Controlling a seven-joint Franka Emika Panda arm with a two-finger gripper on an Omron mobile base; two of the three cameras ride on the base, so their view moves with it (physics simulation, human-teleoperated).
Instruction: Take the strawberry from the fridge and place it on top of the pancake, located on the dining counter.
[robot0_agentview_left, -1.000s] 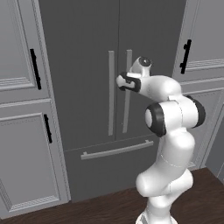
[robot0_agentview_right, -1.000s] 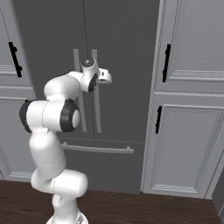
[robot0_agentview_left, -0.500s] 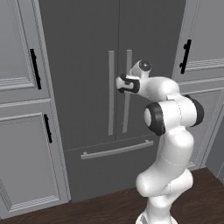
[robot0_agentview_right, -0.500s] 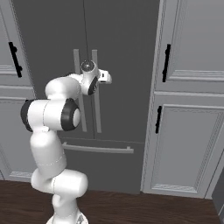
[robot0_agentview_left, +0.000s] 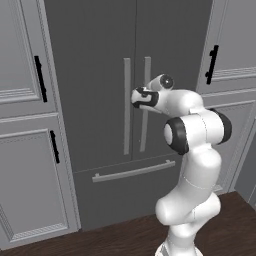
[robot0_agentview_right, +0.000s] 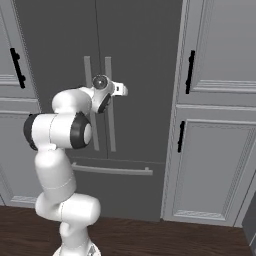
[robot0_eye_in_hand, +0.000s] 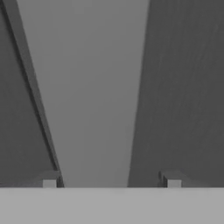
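The tall dark grey fridge (robot0_agentview_left: 100, 60) (robot0_agentview_right: 140, 50) stands in front of me with both upper doors shut, so the strawberry is hidden. My gripper (robot0_agentview_left: 137, 98) (robot0_agentview_right: 106, 100) (robot0_eye_in_hand: 111, 183) is at the right door's long grey bar handle (robot0_agentview_left: 146, 125) (robot0_agentview_right: 109, 130) (robot0_eye_in_hand: 94, 100), about halfway up the bar. In the hand view the bar runs between the two fingertips (robot0_eye_in_hand: 49, 183), which stand apart on either side of it, open, with a gap on the right. The pancake and the dining counter are out of view.
Light grey panelled cabinets with black handles flank the fridge on the left (robot0_agentview_left: 30, 100) and right (robot0_agentview_right: 220, 100). The left door's handle (robot0_agentview_left: 126, 105) runs close beside the right one. A lower drawer bar (robot0_agentview_left: 132, 171) crosses below. Dark wood floor (robot0_agentview_right: 150, 240) lies in front.
The hand has edged slightly closer to the fridge handle. The fridge doors stay shut and the base has not moved.
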